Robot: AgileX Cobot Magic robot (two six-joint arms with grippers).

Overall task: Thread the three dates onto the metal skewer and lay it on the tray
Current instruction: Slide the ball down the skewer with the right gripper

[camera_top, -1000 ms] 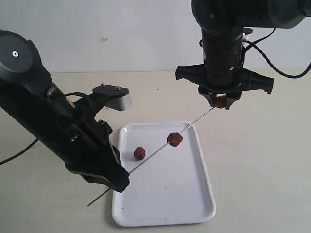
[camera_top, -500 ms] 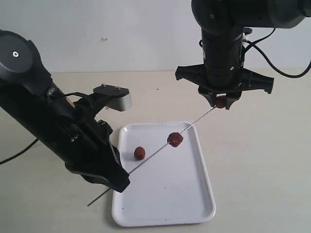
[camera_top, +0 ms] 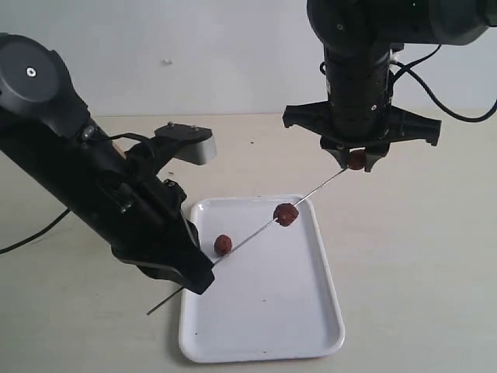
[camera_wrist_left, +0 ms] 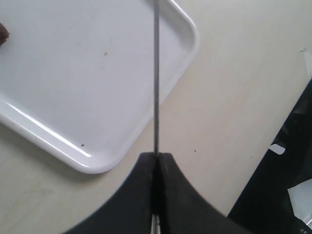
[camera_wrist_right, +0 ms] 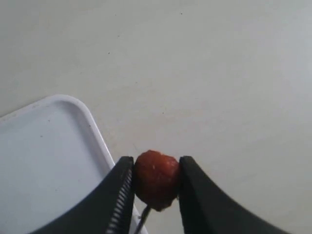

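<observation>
Exterior view: the desk [camera_top: 419,256] is carrying the tray [camera_top: 264,326]. Above it, the left tool [camera_top: 200,280] is clenching the metal skewer [camera_top: 248,241], and the right tool [camera_top: 356,162] is pinching the first date [camera_top: 356,160] at the rod's tip. The second date [camera_top: 285,214] is sitting mid-rod; the third date [camera_top: 223,245] is lying on the tray.

A lab setup: bare beige table [camera_top: 404,256], plain white wall [camera_top: 194,47].

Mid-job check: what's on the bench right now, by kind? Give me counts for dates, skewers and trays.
Dates: 3
Metal skewer: 1
Tray: 1
Total: 5
</observation>
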